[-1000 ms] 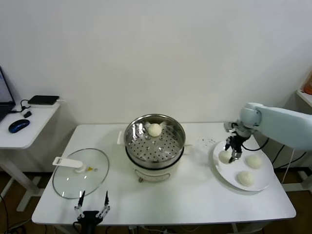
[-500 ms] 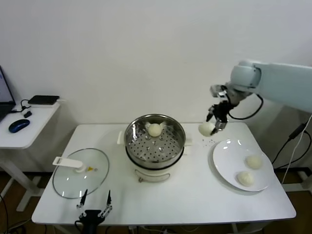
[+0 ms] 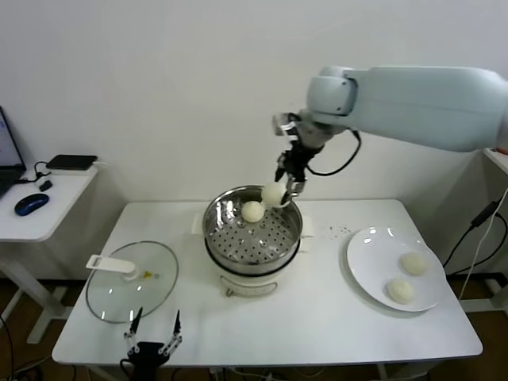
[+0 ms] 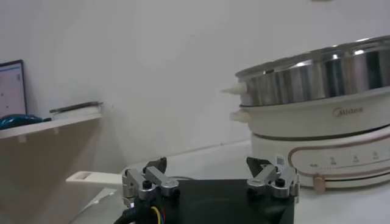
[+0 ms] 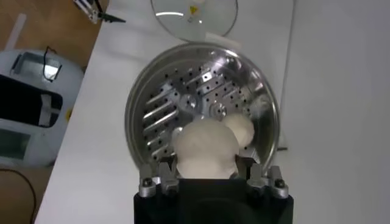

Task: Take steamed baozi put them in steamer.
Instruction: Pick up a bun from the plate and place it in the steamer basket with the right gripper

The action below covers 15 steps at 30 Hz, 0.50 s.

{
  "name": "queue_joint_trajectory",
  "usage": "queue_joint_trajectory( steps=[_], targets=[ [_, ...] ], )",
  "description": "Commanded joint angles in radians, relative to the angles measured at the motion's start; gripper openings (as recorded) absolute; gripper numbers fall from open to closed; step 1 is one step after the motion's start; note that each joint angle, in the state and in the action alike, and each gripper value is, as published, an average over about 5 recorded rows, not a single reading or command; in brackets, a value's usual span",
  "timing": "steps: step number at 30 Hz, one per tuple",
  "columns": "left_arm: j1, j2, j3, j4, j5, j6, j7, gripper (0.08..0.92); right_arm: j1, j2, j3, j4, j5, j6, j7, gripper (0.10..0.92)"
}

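Carry step: second baozi over the steamer.
Right gripper [image 3: 279, 193] pinches one baozi [image 5: 205, 148] between part-closed fingers, held above the steamer [image 3: 219, 238] rear rim, beside the bun already inside [image 3: 252, 211]. Two buns wait on the plate [image 3: 361, 270]. Next, probably: lower over bare perforations, release. Left gripper [image 3: 152, 333] idles, fingers spread, near the table's front edge.

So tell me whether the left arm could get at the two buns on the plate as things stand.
Probably not: the left end effector sits at the table's near-left edge, while the plate with both buns lies far right, past the steamer.
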Motion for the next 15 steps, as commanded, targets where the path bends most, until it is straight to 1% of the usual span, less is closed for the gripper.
queue_joint_trajectory(
  steps=[1,6,15],
  targets=[
    [0.001,0.000,-0.002,0.003,0.003,-0.001,0.001,0.823,-0.191,0.172,0.085,-0.104,-0.050,-0.054,0.079,0.653],
    [-0.001,-0.001,-0.009,0.004,0.001,0.001,0.002,0.823,-0.264,0.206,0.084,-0.192,-0.128,-0.063,0.096,0.653],
    [-0.014,-0.005,-0.015,0.021,-0.002,0.000,0.003,0.823,-0.403,0.271,0.141,-0.340,-0.203,-0.060,0.118,0.653]
  ],
)
